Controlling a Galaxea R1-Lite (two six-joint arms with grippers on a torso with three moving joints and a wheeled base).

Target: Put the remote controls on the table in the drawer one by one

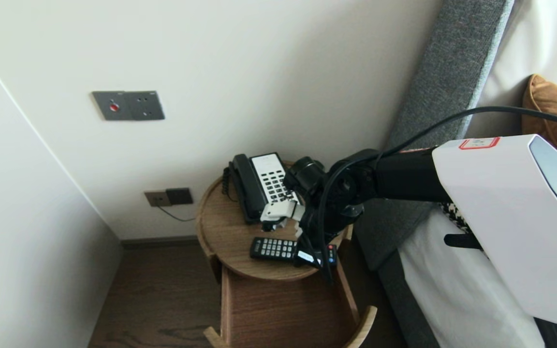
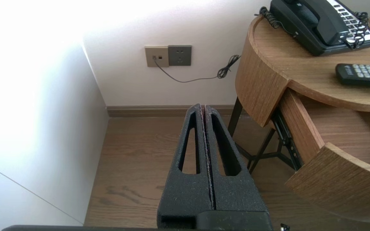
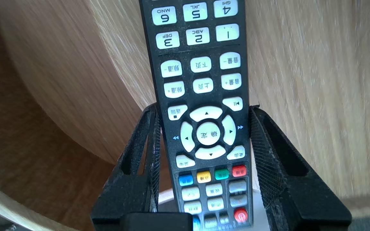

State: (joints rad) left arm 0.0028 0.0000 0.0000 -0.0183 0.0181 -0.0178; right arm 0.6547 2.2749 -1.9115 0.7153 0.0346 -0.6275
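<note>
wooden round bedside table with drawer pulled out, black phone at rear; remote flat near front edge, clamped by its sides in right gripper; left gripper pressed closed, parked low beside table.

Off-white walls meeting in a corner, grey switch plate up high, socket plate low above a dark skirting board, thin cable hanging from it. Dark wood-plank floor; round light-wood bedside table against the wall, drawer pulled open under the top. Grey upholstered headboard just beside the table, white bedding and orange-brown cushion by it; soft daylight, brightest on the left wall.
</note>
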